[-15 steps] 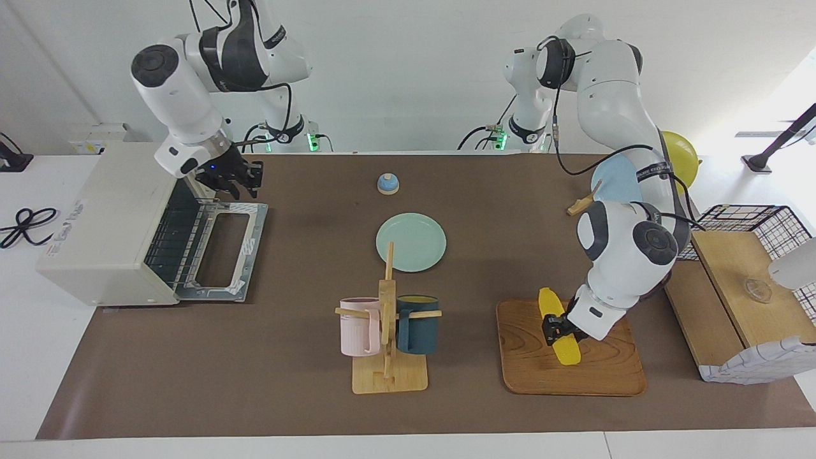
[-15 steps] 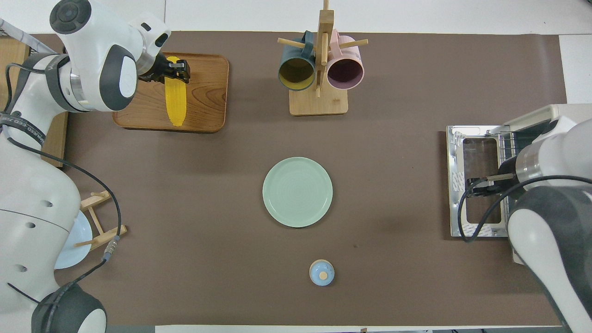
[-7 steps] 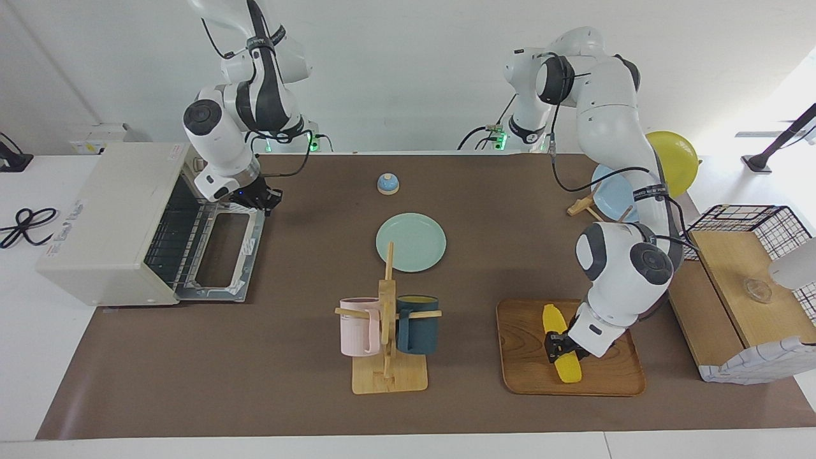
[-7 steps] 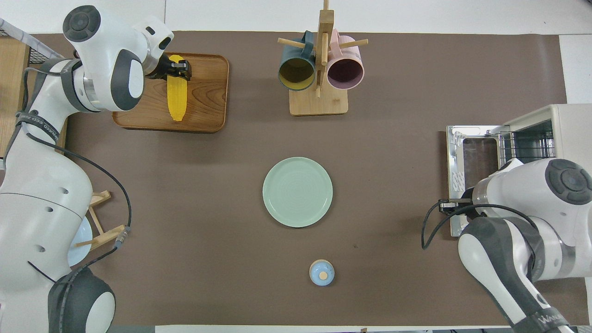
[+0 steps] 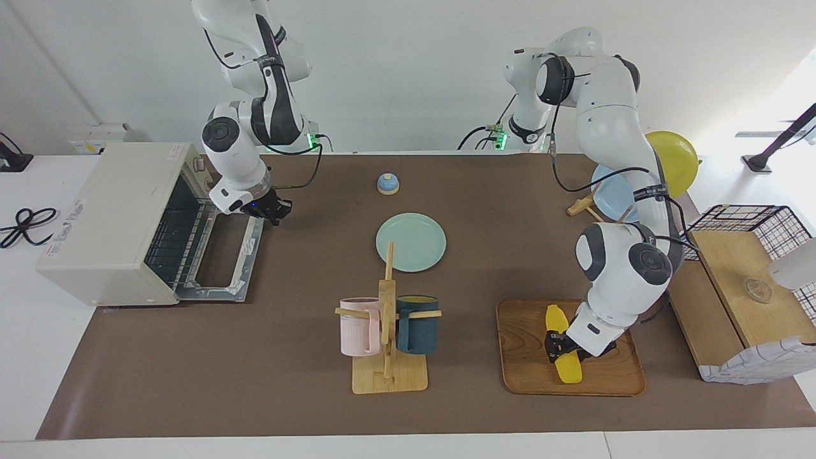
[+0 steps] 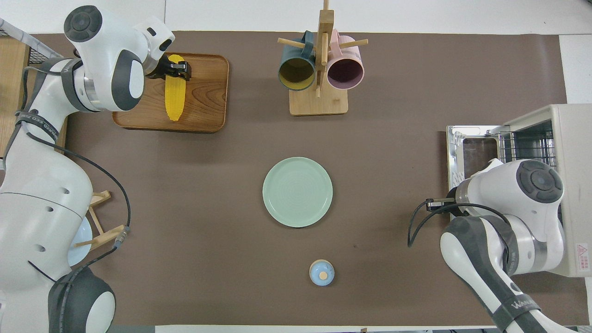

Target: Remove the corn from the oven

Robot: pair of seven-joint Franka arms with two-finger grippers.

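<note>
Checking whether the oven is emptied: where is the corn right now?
The corn lies on the wooden tray toward the left arm's end of the table, beside the mug rack, with the left claw at it.

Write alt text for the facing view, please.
The left tool sits at a yellow corn lying on a wooden tray; the right tool hangs shut by the open door of the empty oven.

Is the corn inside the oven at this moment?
No: the corn lies on the wooden tray at the left arm's end of the table, while the oven stands open at the right arm's end.
</note>
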